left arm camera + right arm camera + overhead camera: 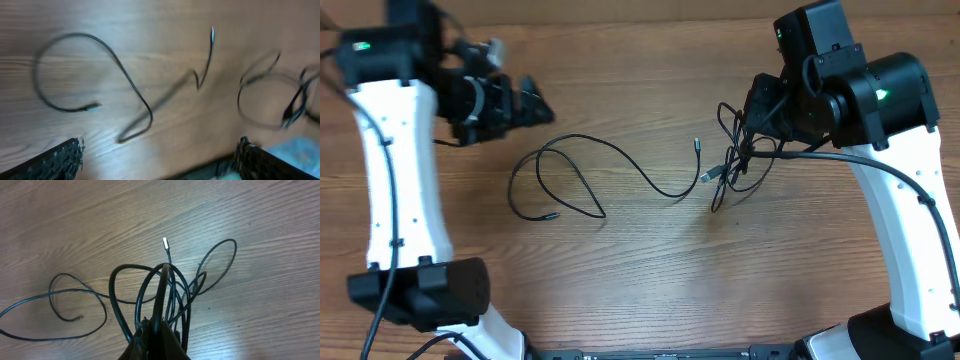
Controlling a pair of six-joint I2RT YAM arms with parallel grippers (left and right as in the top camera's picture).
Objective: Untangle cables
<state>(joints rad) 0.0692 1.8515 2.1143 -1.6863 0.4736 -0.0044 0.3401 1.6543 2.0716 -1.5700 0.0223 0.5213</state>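
Note:
One loose black cable [582, 140] lies in wide curves on the wooden table, between my two arms. It also shows in the left wrist view [125, 75] and the right wrist view [60, 292]. A tangled bundle of black cables [732, 165] hangs from my right gripper [755, 125]. That gripper [157, 335] is shut on several loops of the bundle [175, 285], and a white plug end [165, 243] sticks out beyond them. My left gripper [528, 105] is open and empty above the table, back left of the loose cable. Its fingers [160, 160] are wide apart.
The wooden table [640, 280] fills the view. The white arm bases stand at the front left [420, 290] and front right [920, 300]. A thicker black wire [880, 165] runs along the right arm.

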